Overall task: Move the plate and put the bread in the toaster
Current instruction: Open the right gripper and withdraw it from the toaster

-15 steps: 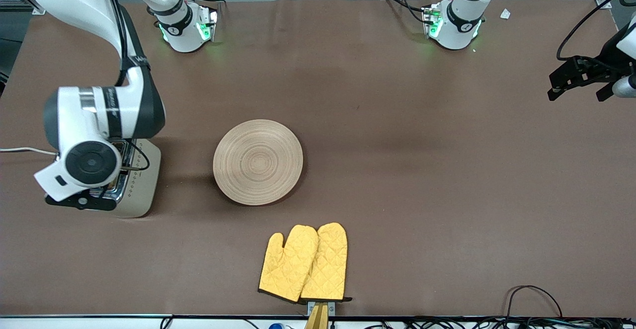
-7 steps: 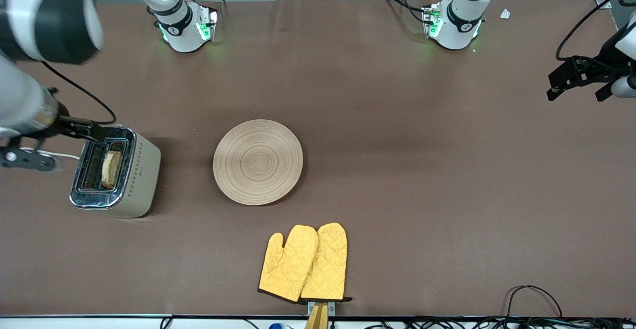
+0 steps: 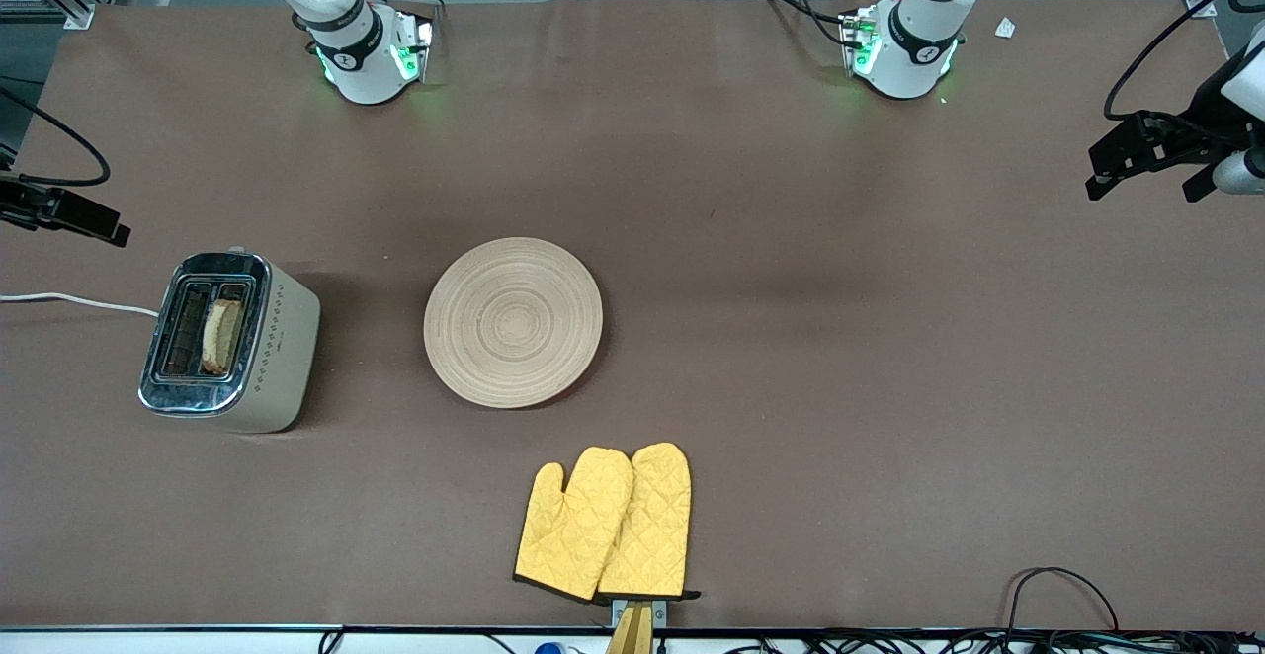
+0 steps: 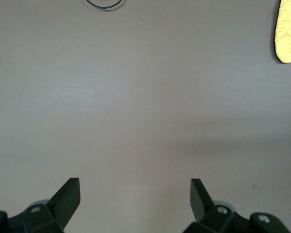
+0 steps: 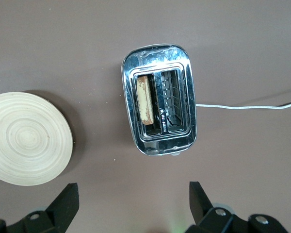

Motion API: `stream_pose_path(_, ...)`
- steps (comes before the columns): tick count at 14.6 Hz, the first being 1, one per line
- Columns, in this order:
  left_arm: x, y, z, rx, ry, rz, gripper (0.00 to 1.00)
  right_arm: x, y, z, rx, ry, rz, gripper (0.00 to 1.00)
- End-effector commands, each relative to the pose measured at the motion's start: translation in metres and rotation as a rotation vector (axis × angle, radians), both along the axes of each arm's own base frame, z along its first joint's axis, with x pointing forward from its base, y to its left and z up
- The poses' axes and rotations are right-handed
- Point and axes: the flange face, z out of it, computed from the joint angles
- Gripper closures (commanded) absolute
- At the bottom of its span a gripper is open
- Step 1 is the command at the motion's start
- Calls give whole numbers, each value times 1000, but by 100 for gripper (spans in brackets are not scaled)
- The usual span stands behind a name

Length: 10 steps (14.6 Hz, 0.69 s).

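Note:
The cream toaster stands toward the right arm's end of the table. The bread stands upright in the toaster slot that is closer to the plate. The light wooden plate lies bare near the table's middle. My right gripper is open and empty, high over the table's edge beside the toaster. Its wrist view shows the toaster, the bread and the plate beyond the open gripper. My left gripper waits open over the left arm's end, with bare table under it.
A pair of yellow oven mitts lies nearer the front camera than the plate; a corner shows in the left wrist view. The toaster's white cord runs off the table's end. Cables lie along the near edge.
My right arm has risen from over the toaster and pulled away toward the table's end. The bread it left now shows in the slot. The left arm has not moved.

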Motion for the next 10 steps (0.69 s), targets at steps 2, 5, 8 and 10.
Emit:
stream_pose_path(2, -4, -1, 4, 1, 3, 11, 0, -16, -4, -7, 49, -36, 115, 0)
stream_pose_path(5, -4, -2, 4, 3, 2, 6, 0, -33, 8, -11, 37, -114, 174, 0)
stream_pose_path(8, -4, -2, 5, 4, -1, 3, 0, -32, 7, -10, 32, -124, 174, 0)
stream_pose_path(10, -4, -3, 5, 4, -1, 3, 0, -32, 5, -11, 32, -123, 173, 0)
